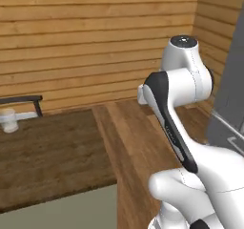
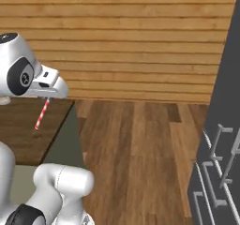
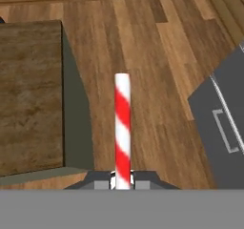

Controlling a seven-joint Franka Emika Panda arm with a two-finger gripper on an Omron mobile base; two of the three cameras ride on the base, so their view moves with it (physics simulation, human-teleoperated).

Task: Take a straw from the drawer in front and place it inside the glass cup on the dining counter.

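Plank walls (image 1: pixel 95 42) of warm wood wrap the room, and the wood floor (image 2: pixel 140 149) runs under everything. Dark grey cabinets (image 2: pixel 220 163) with thin bar handles stand at the right of the right base view. Big brown counter (image 1: pixel 52 156) fills the lower left of the left base view, its pale green side (image 3: pixel 76 128) dropping to the floor. White arm (image 1: pixel 181 94) is folded high, beside the counter's corner. At the counter's far left edge sits the cup (image 1: pixel 8 120), with a dark chair back (image 1: pixel 24 101) just behind it. Now the gripper (image 3: pixel 122 181): it's clamped tight on the straw (image 3: pixel 122 128), red and white striped, held by one end. In the right base view the straw hangs tilted from the hand, over the counter's edge, well apart from the cup.
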